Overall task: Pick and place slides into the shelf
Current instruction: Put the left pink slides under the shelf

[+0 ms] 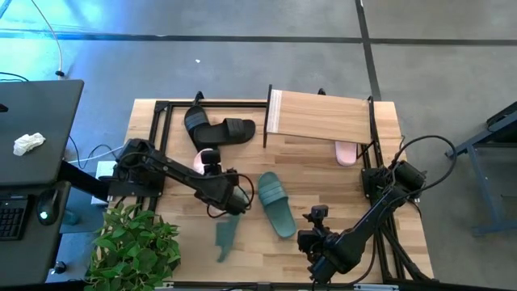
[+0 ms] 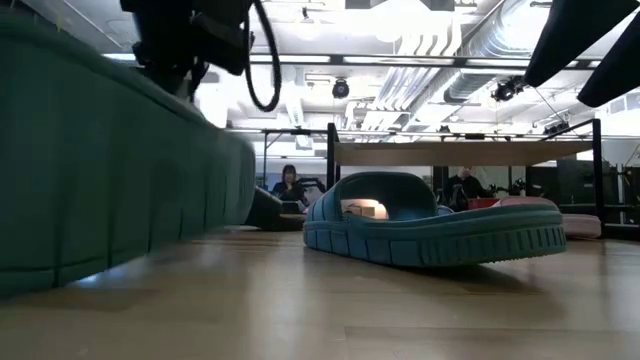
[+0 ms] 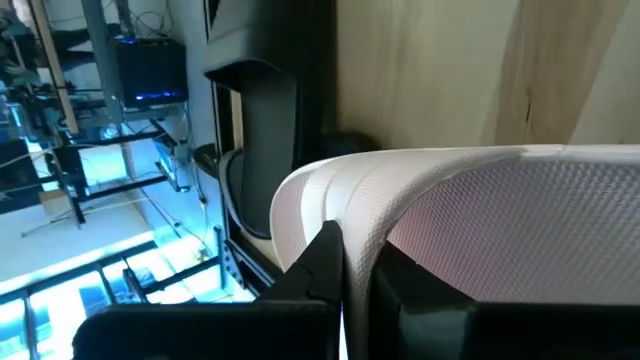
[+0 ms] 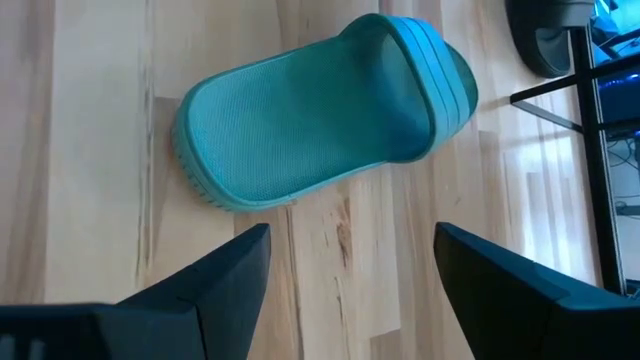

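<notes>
Left arm is reaching from the table's left edge toward its middle, elbow bent, wrist lying low over the tabletop, and the left gripper is sitting at the end of it with its fingers clamping a pale pink slide. Right arm is folding back from the right edge toward the near edge, forearm angling down and inward, the right gripper hanging over the table with its two fingers spreading wide apart and gripping nothing.
</notes>
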`<state>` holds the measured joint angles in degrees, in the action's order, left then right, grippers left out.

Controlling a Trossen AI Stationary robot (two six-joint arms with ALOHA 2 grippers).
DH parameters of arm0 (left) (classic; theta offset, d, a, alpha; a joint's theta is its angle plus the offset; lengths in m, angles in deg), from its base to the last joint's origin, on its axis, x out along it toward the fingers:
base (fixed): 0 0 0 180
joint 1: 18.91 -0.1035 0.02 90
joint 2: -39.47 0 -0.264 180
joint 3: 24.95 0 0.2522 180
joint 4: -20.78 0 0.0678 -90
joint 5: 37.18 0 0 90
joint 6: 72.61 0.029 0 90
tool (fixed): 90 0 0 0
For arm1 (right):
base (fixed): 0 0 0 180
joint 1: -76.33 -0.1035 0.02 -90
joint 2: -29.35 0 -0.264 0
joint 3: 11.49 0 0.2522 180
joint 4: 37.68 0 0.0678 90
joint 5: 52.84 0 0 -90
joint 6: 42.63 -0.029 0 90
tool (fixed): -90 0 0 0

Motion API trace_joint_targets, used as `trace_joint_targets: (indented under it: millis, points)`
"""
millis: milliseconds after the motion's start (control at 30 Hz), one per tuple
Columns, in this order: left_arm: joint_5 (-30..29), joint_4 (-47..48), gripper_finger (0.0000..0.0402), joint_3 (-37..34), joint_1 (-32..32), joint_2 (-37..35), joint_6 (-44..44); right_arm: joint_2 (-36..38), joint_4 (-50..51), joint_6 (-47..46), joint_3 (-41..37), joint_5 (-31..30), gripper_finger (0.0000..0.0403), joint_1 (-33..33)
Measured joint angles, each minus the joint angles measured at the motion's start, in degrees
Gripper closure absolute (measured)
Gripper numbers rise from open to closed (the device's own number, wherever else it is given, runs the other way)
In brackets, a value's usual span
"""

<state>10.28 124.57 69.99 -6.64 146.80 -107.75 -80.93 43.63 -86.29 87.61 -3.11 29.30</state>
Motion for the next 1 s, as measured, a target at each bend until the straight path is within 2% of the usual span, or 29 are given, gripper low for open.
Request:
trace_joint_targets:
  millis: [300, 567, 800, 1000]
  points:
    - [-4.3, 0.0, 0.04, 4.4, -0.7, 0.0, 1.6, 0.0, 0.0, 0.8, 0.0, -0.6, 0.0133, 0.0]
    - [-5.0, -0.7, 0.0401, 10.9, -0.6, 0.0, 5.7, 0.0, 0.3, 8.3, 0.0, -8.0, 0.0133, -1.4]
    - [-5.2, -13.9, 0.0401, 13.6, -0.6, 0.0, 15.9, 0.0, -3.5, 17.9, 0.1, -14.8, 0.0133, -2.2]
    - [-6.3, -25.1, 0.0401, 13.6, -0.7, 0.0, 21.9, 0.0, -17.1, 34.7, 0.1, -22.8, 0.0133, -1.6]
